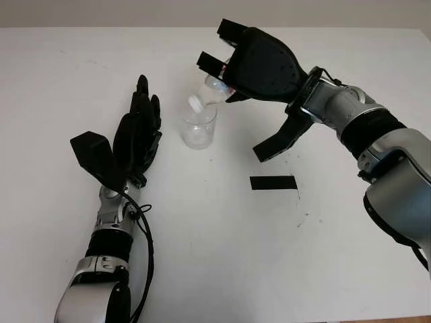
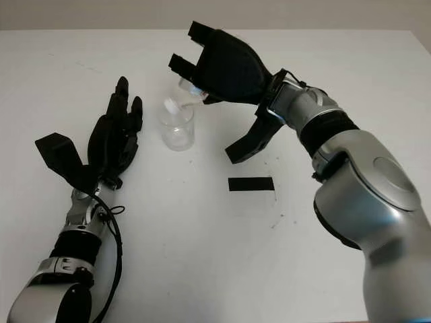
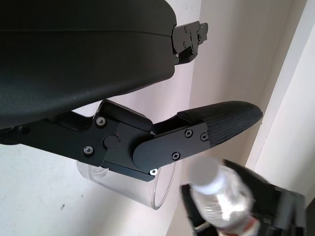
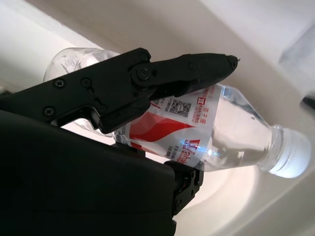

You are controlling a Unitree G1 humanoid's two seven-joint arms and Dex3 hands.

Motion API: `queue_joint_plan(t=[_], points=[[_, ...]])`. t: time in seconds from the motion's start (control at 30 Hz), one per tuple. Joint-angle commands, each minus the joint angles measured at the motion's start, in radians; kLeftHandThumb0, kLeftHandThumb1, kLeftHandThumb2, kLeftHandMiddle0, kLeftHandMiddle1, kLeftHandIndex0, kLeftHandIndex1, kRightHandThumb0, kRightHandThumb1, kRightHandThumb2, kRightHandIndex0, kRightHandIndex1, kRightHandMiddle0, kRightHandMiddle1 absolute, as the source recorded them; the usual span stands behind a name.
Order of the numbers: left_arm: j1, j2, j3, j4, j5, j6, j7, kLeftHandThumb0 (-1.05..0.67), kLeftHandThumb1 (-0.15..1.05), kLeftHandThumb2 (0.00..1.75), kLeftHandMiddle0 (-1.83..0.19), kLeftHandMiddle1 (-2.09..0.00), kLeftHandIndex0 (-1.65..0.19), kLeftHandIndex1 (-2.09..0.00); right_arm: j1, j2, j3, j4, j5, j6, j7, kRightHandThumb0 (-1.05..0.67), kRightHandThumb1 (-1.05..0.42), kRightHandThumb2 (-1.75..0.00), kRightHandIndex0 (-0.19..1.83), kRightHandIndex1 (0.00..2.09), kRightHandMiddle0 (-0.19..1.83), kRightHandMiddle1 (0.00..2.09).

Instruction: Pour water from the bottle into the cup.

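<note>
A clear plastic cup (image 1: 199, 128) stands upright on the white table. My right hand (image 1: 252, 64) is shut on a small clear water bottle (image 1: 210, 92) with a red and white label (image 4: 167, 125). The bottle is tipped down to the left, and its white-capped neck (image 1: 196, 103) hangs just over the cup's rim. The cap (image 4: 291, 152) is on the bottle. My left hand (image 1: 137, 138) is open just left of the cup, its palm facing the cup (image 3: 142, 189) without touching it.
A black strip of tape (image 1: 273, 182) lies on the table to the right of the cup and nearer to me. The table's far edge (image 1: 135, 27) meets a pale wall behind the cup.
</note>
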Motion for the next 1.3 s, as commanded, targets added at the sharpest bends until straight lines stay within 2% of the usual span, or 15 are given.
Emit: queue_joint_plan(t=[0.0,0.17,0.3,0.37,0.43,0.53,0.67,0.77,0.87,1.03,1.27], points=[[0.026,-0.006,-0.002,0.027,0.002,0.007,-0.002,-0.83,1.05,0.75,0.19,0.0,0.19,0.0,0.009,-0.011,-0.054,-0.018,0.06,-0.027,-0.004,-0.53,-1.05,-0.4,1.32,2.09,0.6,2.09],[0.028,-0.003,-0.002,0.03,0.0,0.002,-0.017,-0.84,1.05,0.75,0.19,0.0,0.19,0.0,0.084,-0.027,-0.217,-0.079,0.264,-0.101,0.088,-0.51,-1.05,-0.36,1.33,2.09,0.81,2.09],[0.03,-0.001,-0.002,0.026,0.004,0.006,-0.012,-0.83,1.05,0.75,0.19,0.0,0.19,0.0,0.207,-0.006,-0.435,-0.193,0.553,-0.181,0.23,-0.45,-1.05,-0.32,1.38,2.09,1.0,2.09],[0.03,0.001,-0.003,0.025,0.004,0.009,-0.014,-0.83,1.05,0.76,0.19,0.0,0.19,0.0,0.264,0.001,-0.517,-0.262,0.666,-0.197,0.324,-0.43,-1.05,-0.36,1.41,2.09,0.98,2.09],[0.027,-0.001,0.0,0.03,-0.001,0.009,-0.018,-0.83,1.05,0.74,0.19,0.0,0.19,0.0,0.35,0.019,-0.602,-0.386,0.785,-0.149,0.436,-0.42,-1.05,-0.38,1.42,2.09,0.99,2.09],[0.026,-0.003,0.002,0.03,-0.004,0.015,-0.018,-0.84,1.05,0.72,0.19,0.0,0.19,0.0,0.47,0.045,-0.697,-0.586,0.913,-0.039,0.591,-0.39,-1.05,-0.42,1.34,2.09,0.92,2.09],[0.028,-0.005,0.002,0.027,-0.003,0.014,-0.021,-0.84,1.05,0.72,0.19,0.0,0.19,0.0,0.612,0.097,-0.799,-0.838,1.026,0.141,0.709,-0.39,-1.05,-0.4,1.2,2.09,0.78,2.09],[0.032,-0.002,-0.001,0.025,0.003,0.014,-0.019,-0.84,1.05,0.72,0.19,0.0,0.19,0.0,0.716,0.141,-0.867,-1.037,1.136,0.293,0.799,-0.38,-1.05,-0.42,1.18,2.09,0.72,2.09],[0.034,0.0,-0.001,0.023,0.005,0.016,-0.019,-0.84,1.05,0.72,0.19,0.0,0.19,0.0,0.797,0.181,-0.925,-1.236,1.252,0.474,0.875,-0.4,-1.05,-0.43,1.28,2.09,0.93,2.09],[0.031,-0.003,-0.003,0.031,0.004,0.012,-0.028,-0.85,1.05,0.7,0.19,0.0,0.19,0.0,0.872,0.218,-0.967,-1.449,1.315,0.678,0.917,-0.39,-1.05,-0.41,1.33,2.09,1.02,2.09],[0.039,-0.001,-0.007,0.017,0.004,0.019,-0.037,-0.86,1.05,0.71,0.19,0.0,0.19,0.0,0.916,0.253,-1.032,-1.594,1.406,0.913,0.947,-0.42,-1.05,-0.37,1.32,2.09,0.93,2.09]])
